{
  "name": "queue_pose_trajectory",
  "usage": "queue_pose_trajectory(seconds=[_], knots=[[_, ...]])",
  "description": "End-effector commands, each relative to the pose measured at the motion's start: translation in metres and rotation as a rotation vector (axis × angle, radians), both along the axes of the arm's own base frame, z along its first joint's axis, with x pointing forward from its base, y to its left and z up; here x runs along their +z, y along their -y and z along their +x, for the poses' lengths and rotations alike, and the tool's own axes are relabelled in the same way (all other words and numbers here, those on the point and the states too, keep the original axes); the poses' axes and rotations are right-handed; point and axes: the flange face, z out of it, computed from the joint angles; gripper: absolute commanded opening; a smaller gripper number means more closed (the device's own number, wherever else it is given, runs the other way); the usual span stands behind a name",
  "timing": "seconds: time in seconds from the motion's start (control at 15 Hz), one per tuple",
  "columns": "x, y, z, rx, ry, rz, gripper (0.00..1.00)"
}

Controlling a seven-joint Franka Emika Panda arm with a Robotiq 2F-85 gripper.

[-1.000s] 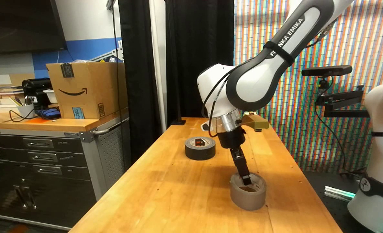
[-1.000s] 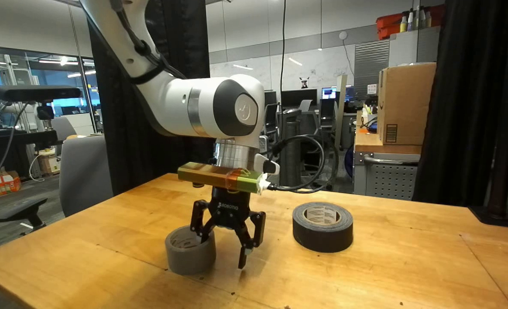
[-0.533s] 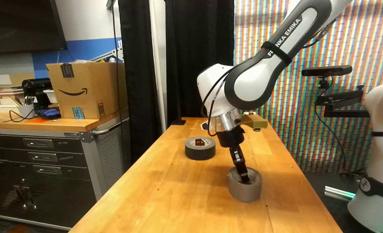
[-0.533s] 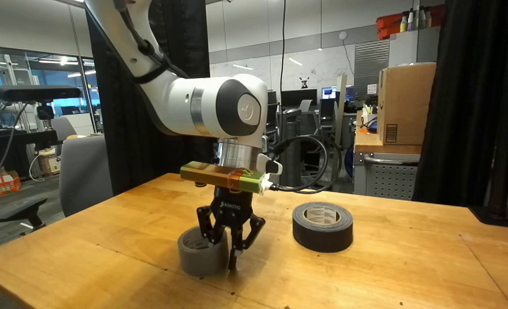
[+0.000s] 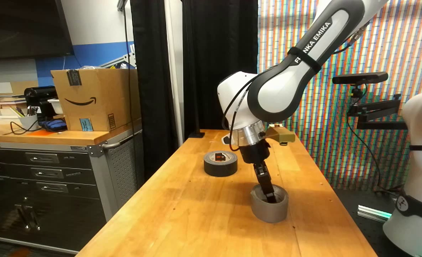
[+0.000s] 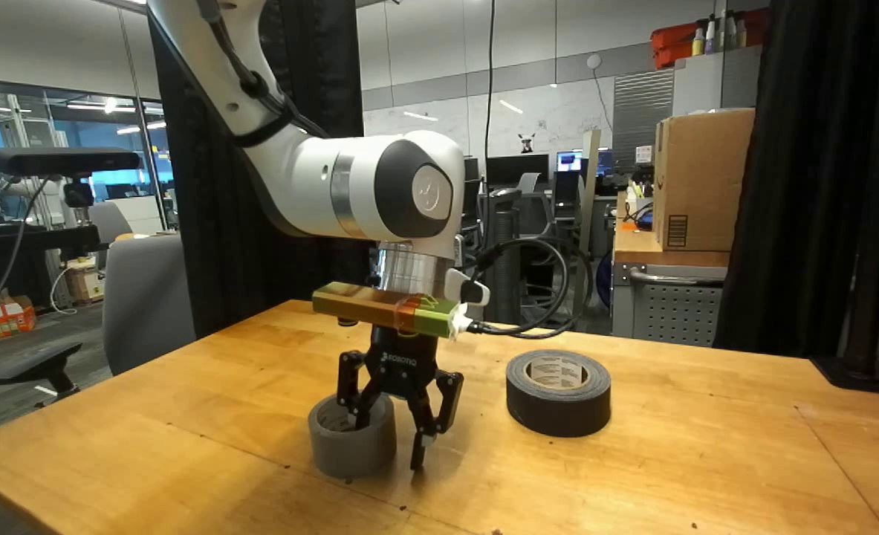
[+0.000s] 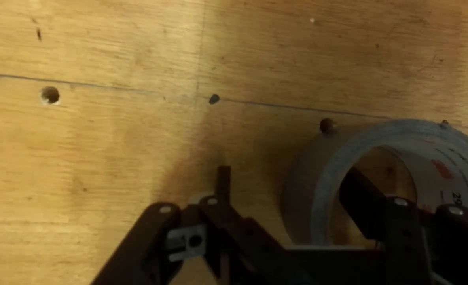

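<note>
Gripper (image 7: 288, 172), spread astride one side of the gray tape roll (image 7: 317, 188) (wrist view, lower right), should be centred before being tightened.

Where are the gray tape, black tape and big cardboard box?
Gray tape (image 6: 353, 453), in an exterior view: outer sidewall.
Black tape (image 6: 558, 414), in an exterior view: sidewall.
Big cardboard box (image 5: 89, 93), in an exterior view: front.

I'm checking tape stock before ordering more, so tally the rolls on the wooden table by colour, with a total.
Grey tape roll: 1
Black tape roll: 1
Total: 2
</note>
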Motion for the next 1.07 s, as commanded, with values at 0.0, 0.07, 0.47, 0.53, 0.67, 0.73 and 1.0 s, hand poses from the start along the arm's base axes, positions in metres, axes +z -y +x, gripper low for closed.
queue_pose_trajectory(seconds=[0.0, 0.07, 0.47, 0.53, 0.67, 0.73, 1.0], knots=[[0.0, 0.0, 0.0, 0.0, -0.001, -0.001, 0.64], [0.0, 0.001, 0.0, 0.0, -0.002, -0.002, 0.4], [0.002, 0.011, 0.001, -0.011, 0.007, -0.01, 0.08], [0.001, 0.012, 0.002, -0.014, 0.007, -0.012, 0.01], [0.003, 0.014, 0.002, -0.013, 0.008, -0.014, 0.02], [0.004, 0.014, 0.003, -0.012, 0.01, -0.016, 0.04], [0.021, 0.009, 0.011, -0.008, 0.046, -0.03, 0.04]])
